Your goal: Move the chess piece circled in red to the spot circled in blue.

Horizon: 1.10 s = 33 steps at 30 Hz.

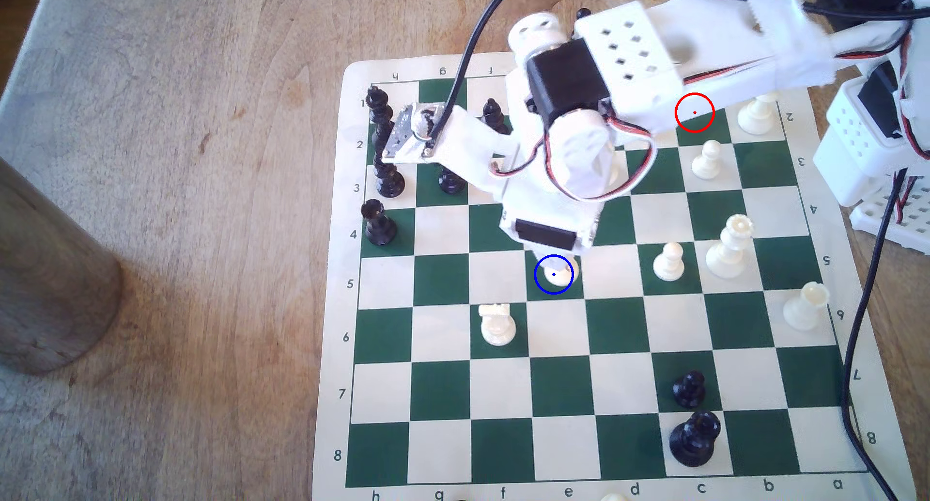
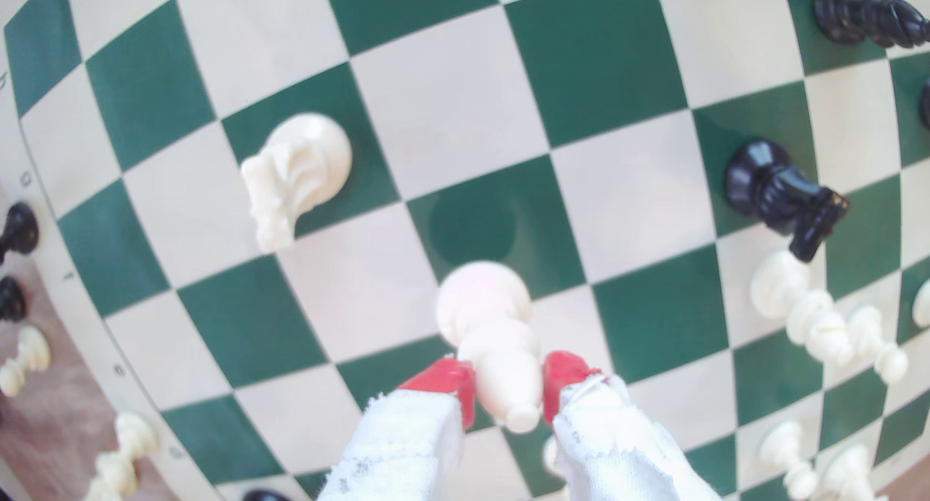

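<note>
The cream-white bishop (image 2: 495, 352) was held by its upper body between the two red-tipped fingers (image 2: 450, 380) of the gripper (image 2: 506, 388), which were closed against it on either side (the pointed top stuck out between the cloth-wrapped finger shanks). In the wrist view its round base was seen over a dark green square, and a round shadow lay on that square just past the base; whether the base touched the board could not be told. In the exterior view the arm (image 1: 558, 144) was stretched over the middle of the chessboard (image 1: 382, 395), and a cream shape was seen inside the blue ring (image 1: 553, 274) on the e5 square. The red ring (image 1: 694, 112) was drawn well apart, near the board's far corner. A white knight (image 1: 497, 324) stood on f6, near the blue ring.
</note>
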Each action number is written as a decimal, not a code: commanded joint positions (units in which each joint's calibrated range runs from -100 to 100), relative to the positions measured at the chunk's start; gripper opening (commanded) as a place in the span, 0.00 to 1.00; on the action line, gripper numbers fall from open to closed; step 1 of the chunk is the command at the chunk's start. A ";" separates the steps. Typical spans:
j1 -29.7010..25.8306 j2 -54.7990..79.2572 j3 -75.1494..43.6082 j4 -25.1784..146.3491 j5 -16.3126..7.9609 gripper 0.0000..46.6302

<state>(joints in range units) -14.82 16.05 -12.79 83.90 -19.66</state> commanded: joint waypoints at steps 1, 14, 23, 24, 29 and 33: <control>2.27 -0.60 -4.44 -0.94 0.29 0.01; 2.27 2.12 -3.89 -3.23 -0.39 0.01; 0.94 3.48 -3.80 -3.56 -0.73 0.01; 0.86 3.48 -3.80 -3.56 -0.73 0.01; -0.16 2.89 -3.80 -2.58 -0.73 0.01; -0.31 2.89 -3.80 -2.17 -0.39 0.05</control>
<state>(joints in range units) -14.38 20.90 -12.79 80.96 -20.29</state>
